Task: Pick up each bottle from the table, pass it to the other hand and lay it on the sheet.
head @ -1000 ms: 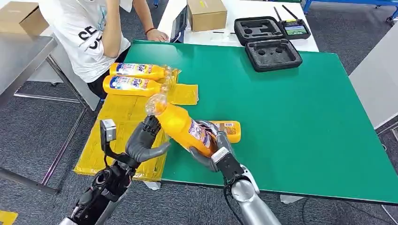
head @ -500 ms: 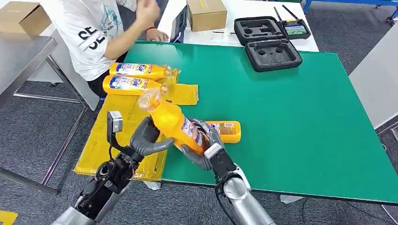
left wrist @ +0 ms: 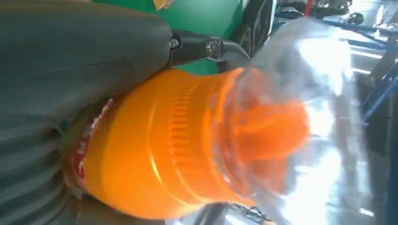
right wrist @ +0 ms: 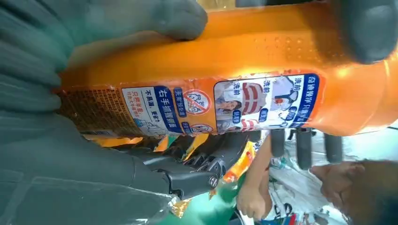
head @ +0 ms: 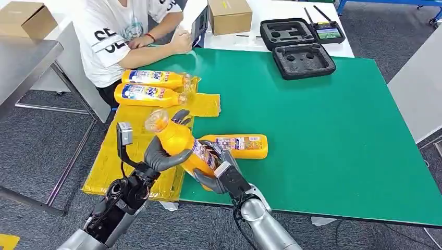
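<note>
- A person (head: 117, 36) in a white printed shirt sits at the far left corner of the desk (head: 339, 130), forearms resting on its far edge.
- A glossy, crinkled yellow sheet (head: 130, 135) covers the left edge of the desk and hangs over its near left corner.
- Two orange bottles (head: 151, 87) with blue-and-white labels lie on their sides, side by side and touching, at the far end of the sheet, clear caps pointing right.
- The left hand (head: 162, 156), a grey ribbed shell with dark fingers, is open around the upper body of the held bottle (head: 180, 146) just below the neck; thumb and fingers are not clamped on it.
- The held bottle is smooth orange plastic with a ribbed shoulder and a clear domed cap; it is raised and tilted over the near left part of the desk, above the right border of the sheet, cap up and to the left.
- The right hand (head: 216, 169) grips the bottle's lower, labelled end, fingers closed around it, and only this hand holds it.
- Another orange bottle (head: 237, 146) lies flat on the green matte desk just behind the right hand.
- A black foam case (head: 297, 47), lid open, sits at the far edge of the desk; its moulded hollows are vacant.
</note>
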Action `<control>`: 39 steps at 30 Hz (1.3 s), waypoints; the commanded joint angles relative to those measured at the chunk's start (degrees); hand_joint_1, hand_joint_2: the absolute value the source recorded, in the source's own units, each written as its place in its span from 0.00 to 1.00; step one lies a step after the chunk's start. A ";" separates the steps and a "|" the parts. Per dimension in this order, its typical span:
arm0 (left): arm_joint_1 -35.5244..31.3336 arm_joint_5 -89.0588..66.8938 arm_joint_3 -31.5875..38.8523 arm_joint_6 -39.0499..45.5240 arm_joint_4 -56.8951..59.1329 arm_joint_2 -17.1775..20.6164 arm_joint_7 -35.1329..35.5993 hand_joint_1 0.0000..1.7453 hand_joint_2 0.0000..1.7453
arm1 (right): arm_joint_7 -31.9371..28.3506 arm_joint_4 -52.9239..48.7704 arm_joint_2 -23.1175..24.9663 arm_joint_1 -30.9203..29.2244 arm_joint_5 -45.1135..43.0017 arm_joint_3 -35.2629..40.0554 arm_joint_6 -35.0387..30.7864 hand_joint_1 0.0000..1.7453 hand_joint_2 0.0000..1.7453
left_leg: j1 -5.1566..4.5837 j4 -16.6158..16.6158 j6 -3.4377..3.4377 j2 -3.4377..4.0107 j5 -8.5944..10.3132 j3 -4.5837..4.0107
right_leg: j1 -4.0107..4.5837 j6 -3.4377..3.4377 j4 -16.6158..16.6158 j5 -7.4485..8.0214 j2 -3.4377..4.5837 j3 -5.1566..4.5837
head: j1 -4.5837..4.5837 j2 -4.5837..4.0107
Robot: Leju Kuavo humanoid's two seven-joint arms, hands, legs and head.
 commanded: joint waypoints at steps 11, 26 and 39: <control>1.24 -4.66 -3.89 -0.21 -3.02 1.25 1.12 1.00 1.00 | 1.09 0.92 0.61 -1.91 0.79 -0.12 -0.43 1.00 1.00 | 0.00 0.03 0.06 0.03 -0.13 0.24 | 0.03 -0.09 0.01 -0.12 -0.03 0.24 | 0.00 0.00; -2.38 -14.55 1.23 15.57 0.25 -0.83 -1.54 1.00 1.00 | 1.70 -1.99 0.16 -1.79 2.58 -0.63 -7.69 0.00 0.00 | 0.01 0.02 0.04 -0.03 -0.04 0.07 | 0.03 -0.06 0.00 -0.05 -0.08 0.09 | 0.00 0.00; -1.53 -21.94 5.16 24.71 -1.79 0.14 -6.15 1.00 1.00 | 0.66 -6.34 -0.82 -1.01 2.13 0.60 -11.81 0.00 0.00 | 0.01 0.01 0.06 -0.05 -0.08 0.18 | 0.04 -0.07 -0.01 -0.09 -0.09 0.19 | 0.00 0.00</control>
